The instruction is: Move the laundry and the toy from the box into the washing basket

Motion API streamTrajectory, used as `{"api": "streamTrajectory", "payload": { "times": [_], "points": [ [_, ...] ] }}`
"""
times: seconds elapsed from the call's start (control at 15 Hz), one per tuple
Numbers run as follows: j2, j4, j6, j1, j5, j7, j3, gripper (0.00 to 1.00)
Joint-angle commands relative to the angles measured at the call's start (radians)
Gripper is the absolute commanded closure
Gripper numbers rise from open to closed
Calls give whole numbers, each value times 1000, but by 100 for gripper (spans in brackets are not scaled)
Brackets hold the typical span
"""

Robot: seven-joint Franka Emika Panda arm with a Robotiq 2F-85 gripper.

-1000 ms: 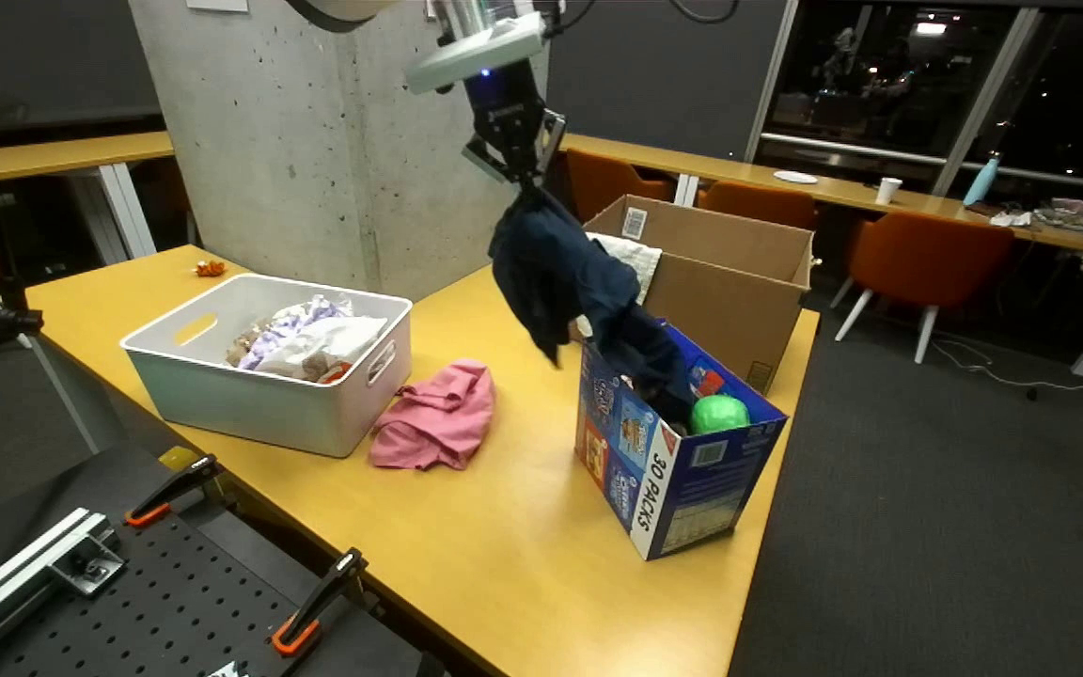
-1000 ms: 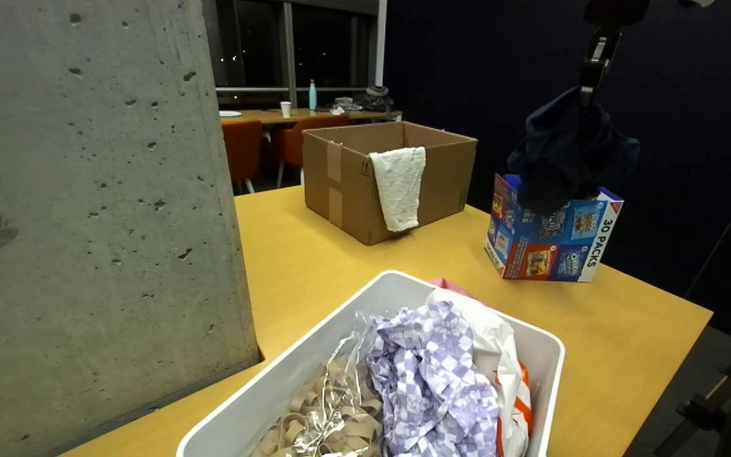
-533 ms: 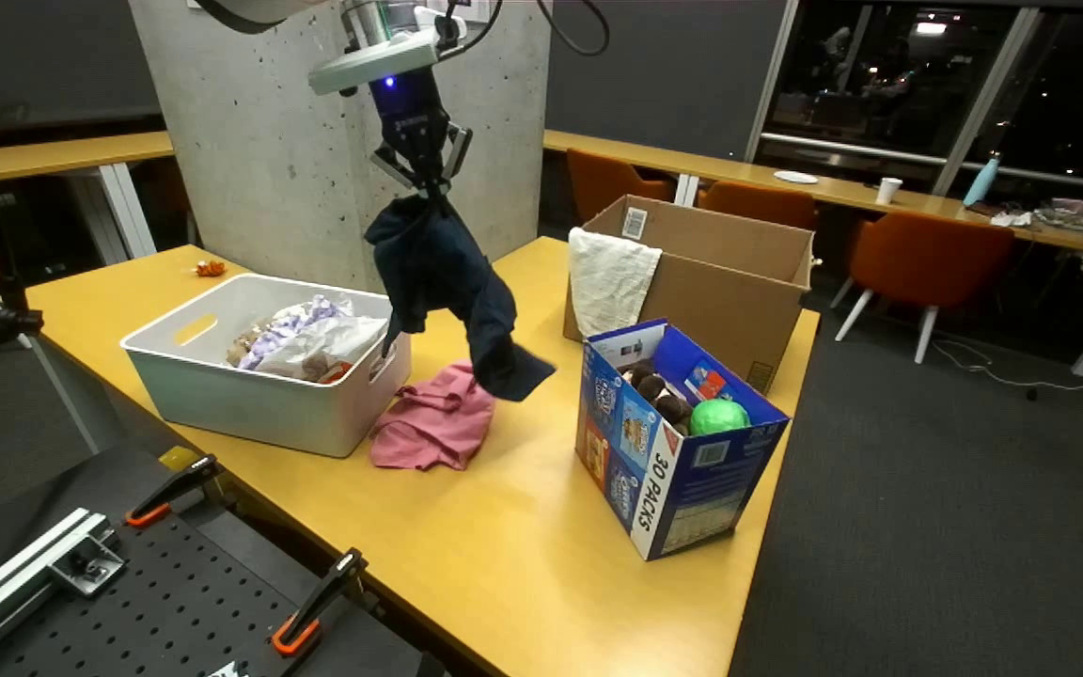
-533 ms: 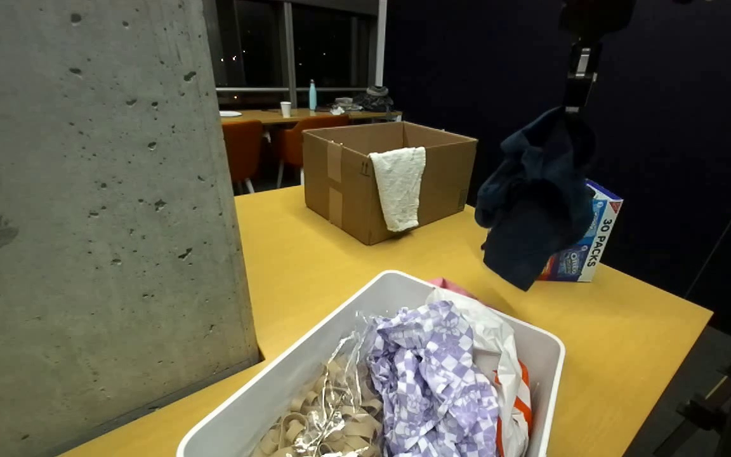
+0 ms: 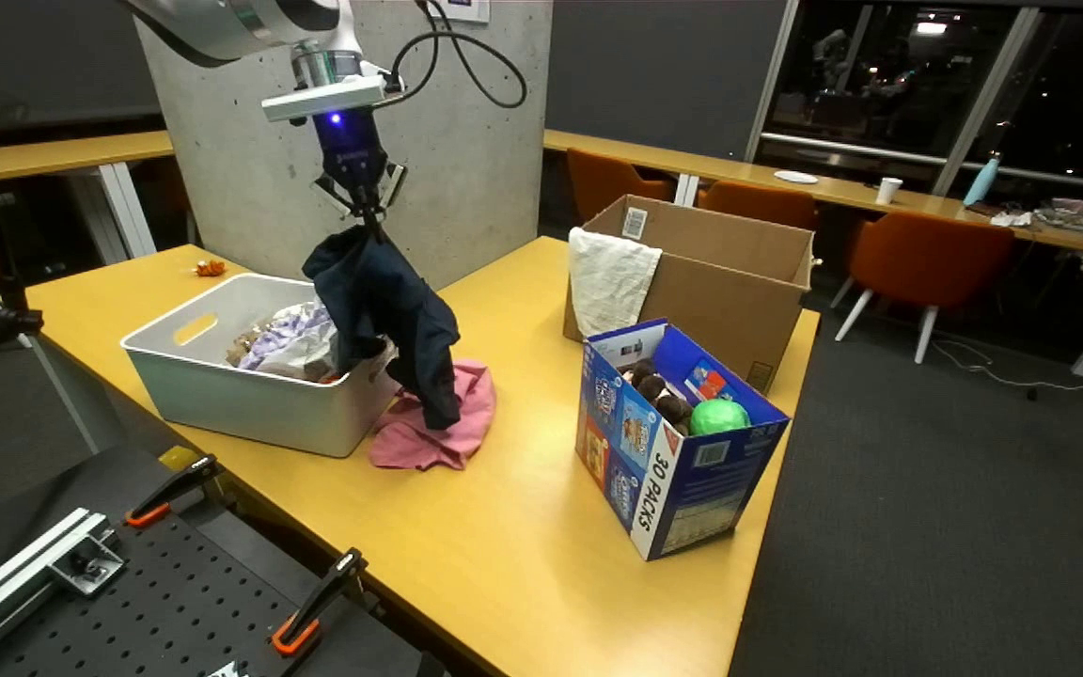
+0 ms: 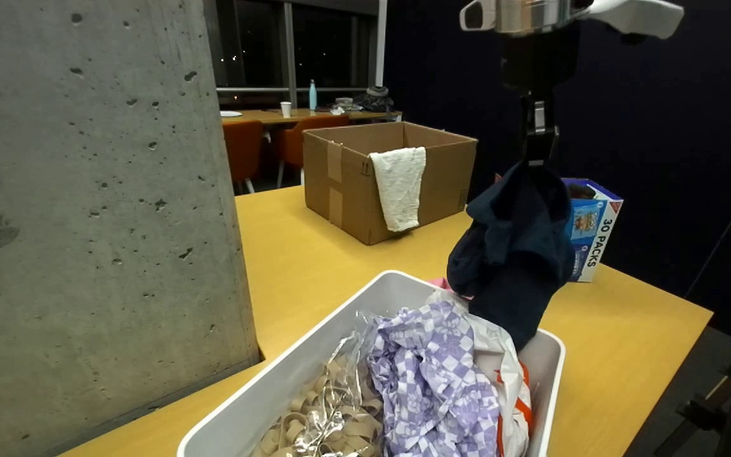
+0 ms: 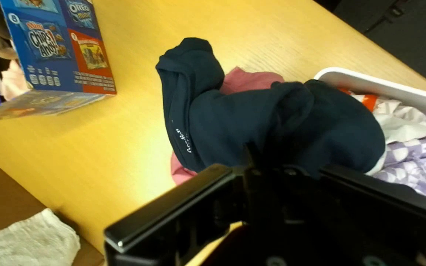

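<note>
Navy garment (image 5: 400,310), one: hanging from the single gripper (image 5: 371,222), which is pinched together on its top. In both exterior views it droops at the end rim of one white basket (image 5: 250,404); contact, cannot tell. Basket contents: one purple checked cloth (image 6: 429,374), white plastic (image 6: 489,339) with orange marks, tan strips (image 6: 356,431) too many to count. One pink cloth (image 5: 438,444) on the table (image 5: 523,564) just beside the basket, partly hidden by the garment. One blue snack box (image 5: 720,489), upright, well apart: one green ball (image 5: 719,416) inside, brown furry stuff (image 5: 671,408), count unclear. One cardboard box (image 5: 720,310), one white towel (image 5: 612,282) over its wall.
</note>
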Motion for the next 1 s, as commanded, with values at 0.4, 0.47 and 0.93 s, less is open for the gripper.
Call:
{"api": "streamTrajectory", "payload": {
  "times": [0.4,0.47,0.93],
  "points": [
    [129,161,-80,43,-8,-141,40,57],
    [127,168,-76,40,-5,-146,38,49],
    [5,117,-9,-53,31,-164,14,1]
  ]
}}
